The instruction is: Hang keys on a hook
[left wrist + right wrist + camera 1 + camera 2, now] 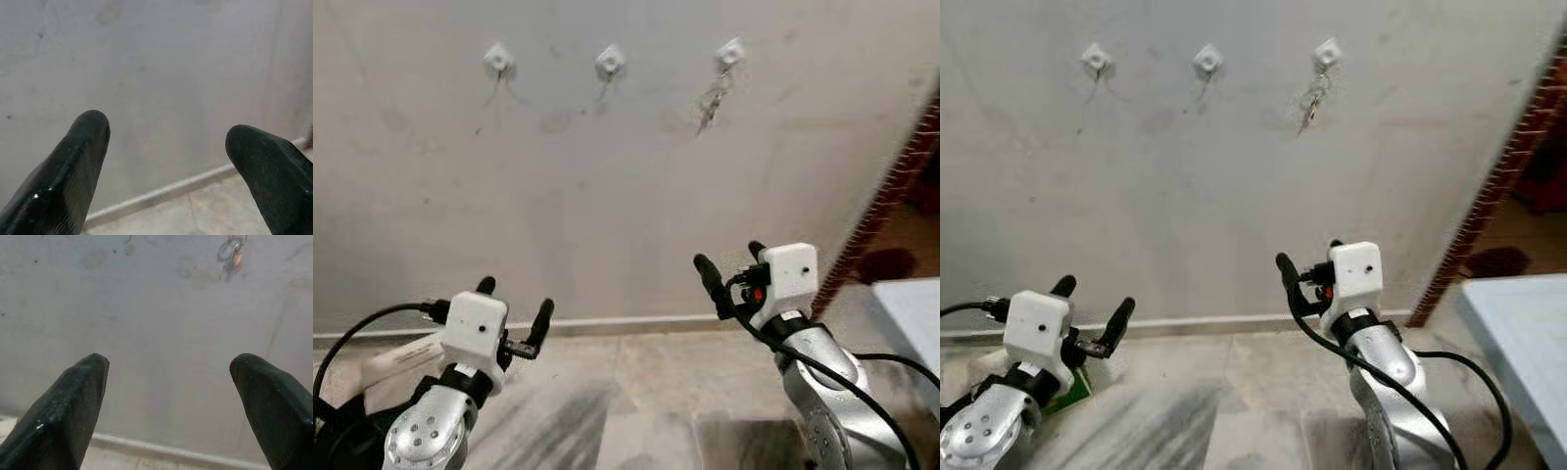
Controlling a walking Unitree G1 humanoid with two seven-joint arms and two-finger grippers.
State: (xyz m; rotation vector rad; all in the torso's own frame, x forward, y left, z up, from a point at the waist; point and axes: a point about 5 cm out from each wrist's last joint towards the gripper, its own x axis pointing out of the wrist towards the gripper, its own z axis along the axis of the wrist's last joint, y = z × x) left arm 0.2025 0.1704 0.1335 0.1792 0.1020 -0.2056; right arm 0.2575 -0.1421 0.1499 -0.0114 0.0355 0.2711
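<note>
Hanging keys [711,101] on right hook [730,53]; two hooks [499,59] bare.

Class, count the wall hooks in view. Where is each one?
3, in a row high on the wall: left hook, middle hook, and right hook, which holds the keys.

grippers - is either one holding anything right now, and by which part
Nothing is held. The left gripper and right gripper are both open and empty; the keys hang from the rightmost hook on the wall.

Keys [712,101] hang on the rightmost hook [730,54] (of three) on the wall [607,215].
</note>
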